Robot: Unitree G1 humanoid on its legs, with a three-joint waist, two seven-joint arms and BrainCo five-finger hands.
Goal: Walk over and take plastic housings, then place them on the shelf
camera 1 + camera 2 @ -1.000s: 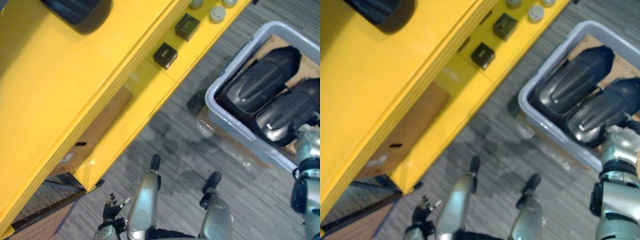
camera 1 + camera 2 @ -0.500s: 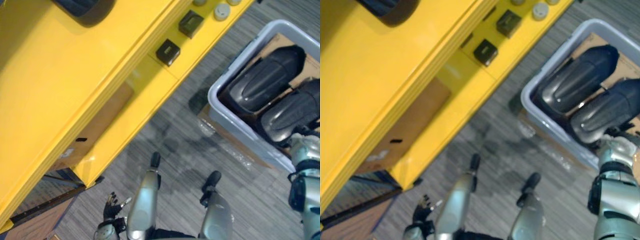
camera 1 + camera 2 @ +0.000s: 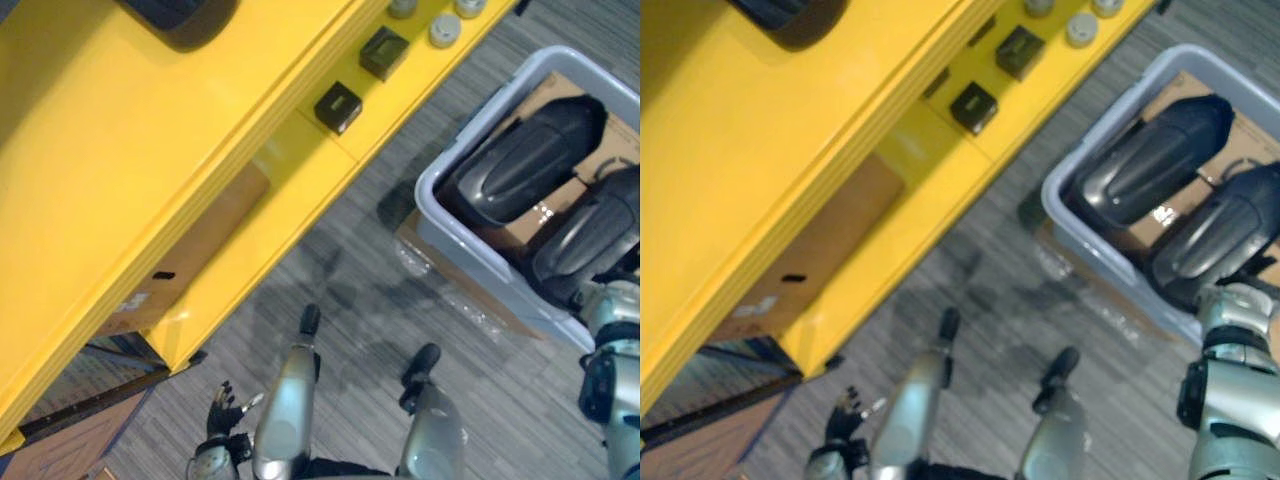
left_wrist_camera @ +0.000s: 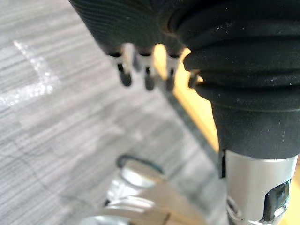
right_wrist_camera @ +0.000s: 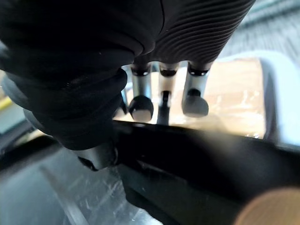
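Black housings (image 3: pixel 525 165) sit in the grey bin (image 3: pixel 470 265). Right hand (image 5: pixel 193 89), fingers curling closed, over the nearer one; left hand (image 3: pixel 222 415) hangs open.

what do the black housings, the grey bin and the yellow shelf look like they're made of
The black housings: likely moulded plastic, semi-gloss, with highlights along their ribbed curves. The grey bin: probably plastic, matte, with a rounded rim. The yellow shelf: looks like painted metal, smooth with slight sheen, though coated board is possible.
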